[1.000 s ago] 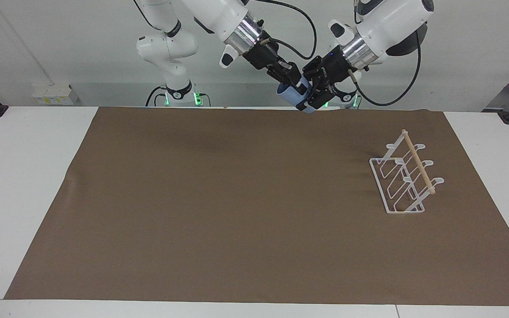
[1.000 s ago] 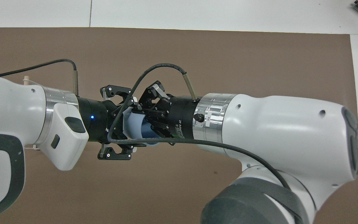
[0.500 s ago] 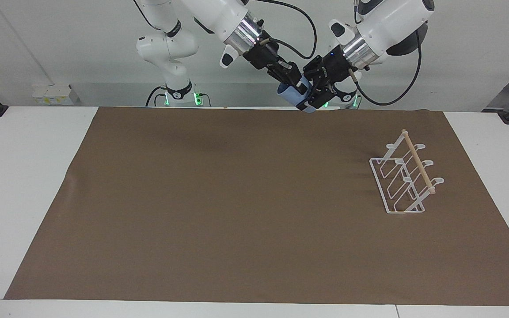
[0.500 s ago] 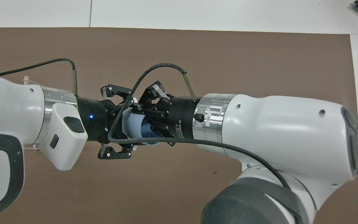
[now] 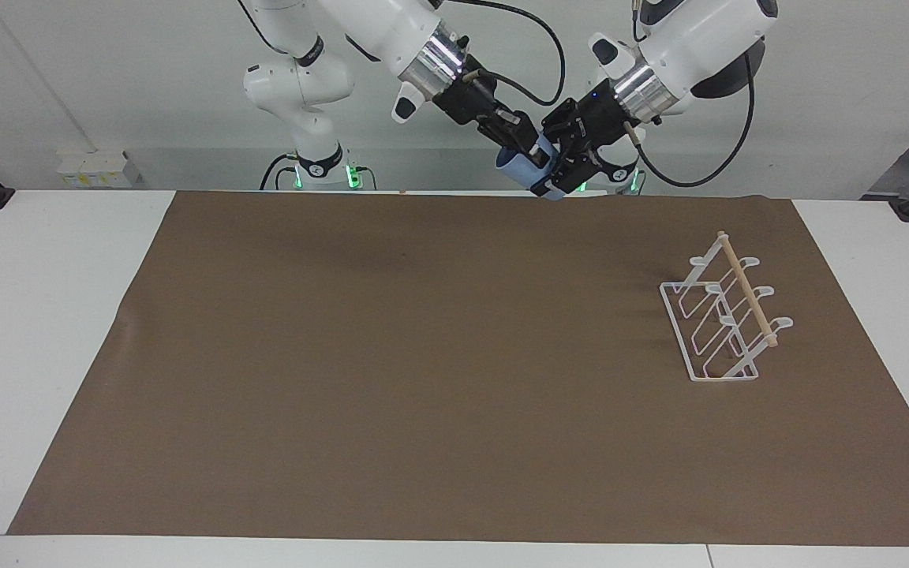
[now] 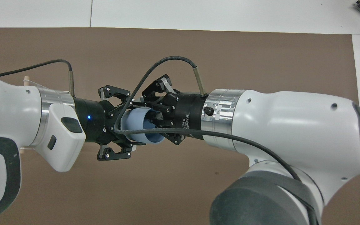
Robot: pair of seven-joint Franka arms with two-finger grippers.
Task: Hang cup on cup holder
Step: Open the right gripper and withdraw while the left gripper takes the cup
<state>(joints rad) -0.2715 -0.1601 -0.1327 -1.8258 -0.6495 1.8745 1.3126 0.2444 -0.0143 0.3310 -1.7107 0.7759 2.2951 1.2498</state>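
High over the brown mat's (image 5: 423,355) robot-side edge, the facing view shows the left gripper (image 5: 561,170) clamped on the small light blue plastic cup (image 5: 521,172), the right gripper (image 5: 525,150) loosening: seemingly a handover toward the white wire, wooden-dowelled cup holder (image 5: 727,319) at the left arm's end. Overhead, the right gripper's (image 6: 153,120) fingers stand apart at the rim, one inside the cup (image 6: 139,123); the left gripper (image 6: 123,125) grips it.

Cup (image 6: 139,123): smooth pale blue plastic, soft sheen. Cup holder (image 5: 719,319): thin white coated wire, with a bare light wooden dowel (image 5: 746,289) on top. Mat (image 5: 423,379): brown, matt, cloth-like, faintly creased. Tabletop (image 5: 36,315): white, smooth. Arm shells glossy white plastic with brushed metal rings; hands matt black.
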